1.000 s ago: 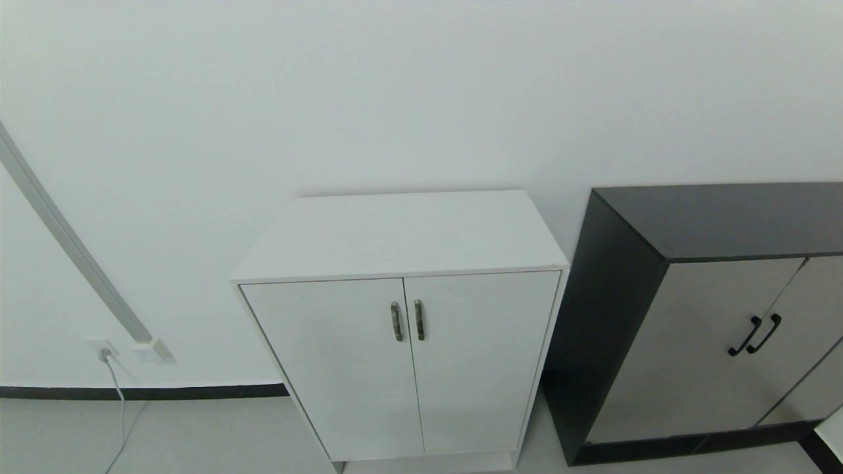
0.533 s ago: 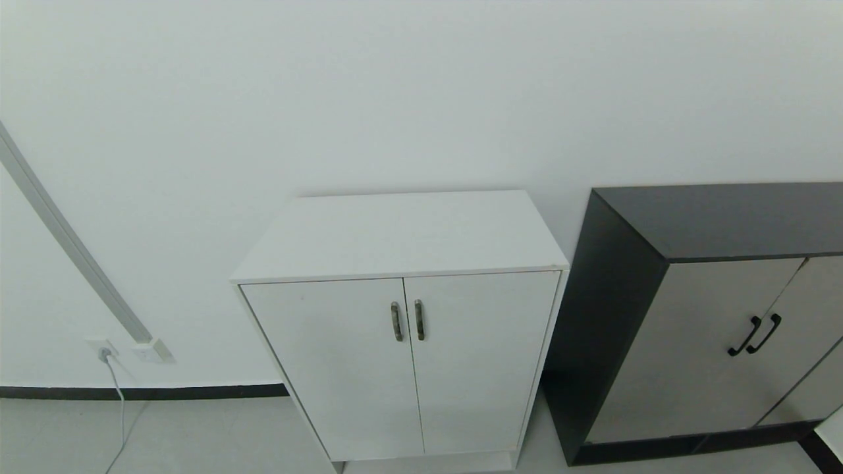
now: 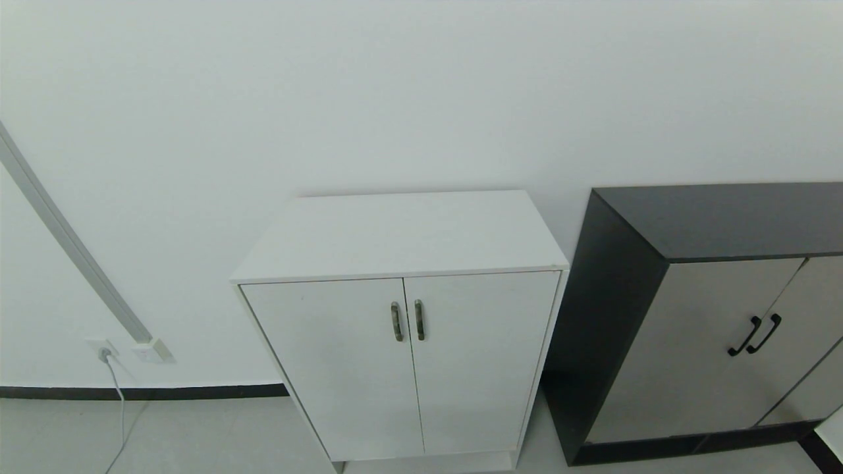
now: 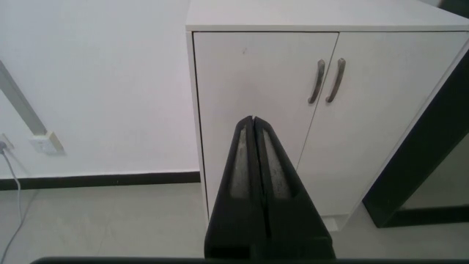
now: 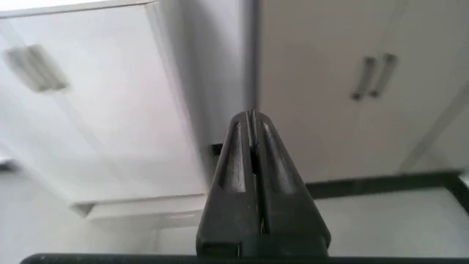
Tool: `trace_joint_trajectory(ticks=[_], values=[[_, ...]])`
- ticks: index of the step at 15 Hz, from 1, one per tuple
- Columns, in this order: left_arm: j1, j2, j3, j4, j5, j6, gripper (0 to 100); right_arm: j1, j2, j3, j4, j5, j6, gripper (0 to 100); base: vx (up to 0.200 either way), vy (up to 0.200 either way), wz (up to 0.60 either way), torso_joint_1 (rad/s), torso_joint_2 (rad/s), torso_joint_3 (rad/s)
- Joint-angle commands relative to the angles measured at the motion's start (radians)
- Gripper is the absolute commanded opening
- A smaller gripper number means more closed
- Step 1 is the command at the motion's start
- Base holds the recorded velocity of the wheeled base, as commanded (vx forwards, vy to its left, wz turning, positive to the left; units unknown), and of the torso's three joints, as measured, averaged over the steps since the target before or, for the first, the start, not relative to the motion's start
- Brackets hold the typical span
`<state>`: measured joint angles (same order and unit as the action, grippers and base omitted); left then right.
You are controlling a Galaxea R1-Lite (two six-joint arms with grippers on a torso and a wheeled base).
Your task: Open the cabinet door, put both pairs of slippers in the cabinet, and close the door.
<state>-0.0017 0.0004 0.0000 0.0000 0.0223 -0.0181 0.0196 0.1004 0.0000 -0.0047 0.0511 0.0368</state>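
A white two-door cabinet (image 3: 402, 329) stands against the wall with both doors shut. Its two metal handles (image 3: 407, 320) sit side by side at the middle seam. The left wrist view looks at the white cabinet (image 4: 322, 110) and its handles (image 4: 327, 81) from some distance, with my left gripper (image 4: 253, 121) shut and empty in front of the left door. My right gripper (image 5: 253, 116) is shut and empty too, held in front of the gap between the white cabinet (image 5: 88, 117) and the neighbouring one.
A black cabinet (image 3: 705, 316) with grey doors and black handles (image 3: 755, 334) stands right of the white one. A wall socket (image 3: 102, 350) with a cable and a slanted conduit (image 3: 66, 240) are on the left wall. Bare grey floor (image 3: 164, 434) lies in front.
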Motion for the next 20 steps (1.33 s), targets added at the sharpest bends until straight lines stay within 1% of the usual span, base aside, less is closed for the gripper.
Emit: trace_joint_trajectory(ticks=[1, 2, 3, 4, 5, 9, 20], values=[[0.0, 0.001, 0.0, 0.0, 0.001, 0.0, 0, 0.026, -0.022, 0.0, 0.0, 0.0, 0.0, 0, 0.0, 0.0, 0.0, 0.0, 0.0, 0.0], [0.0, 0.001, 0.0, 0.0, 0.001, 0.0, 0, -0.01, -0.064, 0.0, 0.0, 0.0, 0.0, 0, 0.0, 0.0, 0.0, 0.0, 0.0, 0.0], [0.0, 0.001, 0.0, 0.0, 0.001, 0.001, 0, -0.029, -0.099, 0.0, -0.001, -0.005, -0.003, 0, 0.0, 0.0, 0.0, 0.0, 0.0, 0.0], [0.0, 0.001, 0.0, 0.0, 0.001, 0.001, 0, -0.026, -0.099, 0.0, -0.001, -0.051, 0.005, 0, 0.0, 0.0, 0.0, 0.0, 0.0, 0.0], [0.0, 0.0, 0.0, 0.0, 0.001, 0.0, 0, -0.026, -0.099, 0.0, -0.003, -0.068, 0.018, 0, 0.0, 0.0, 0.0, 0.0, 0.0, 0.0], [0.0, 0.0, 0.0, 0.0, 0.001, 0.004, 0, -0.024, -0.1, 0.0, -0.003, -0.066, 0.028, 0, 0.0, 0.0, 0.0, 0.0, 0.0, 0.0], [0.0, 0.001, 0.0, 0.0, 0.001, 0.004, 0, -0.026, -0.1, 0.0, -0.001, -0.059, 0.015, 0, 0.0, 0.0, 0.0, 0.0, 0.0, 0.0]])
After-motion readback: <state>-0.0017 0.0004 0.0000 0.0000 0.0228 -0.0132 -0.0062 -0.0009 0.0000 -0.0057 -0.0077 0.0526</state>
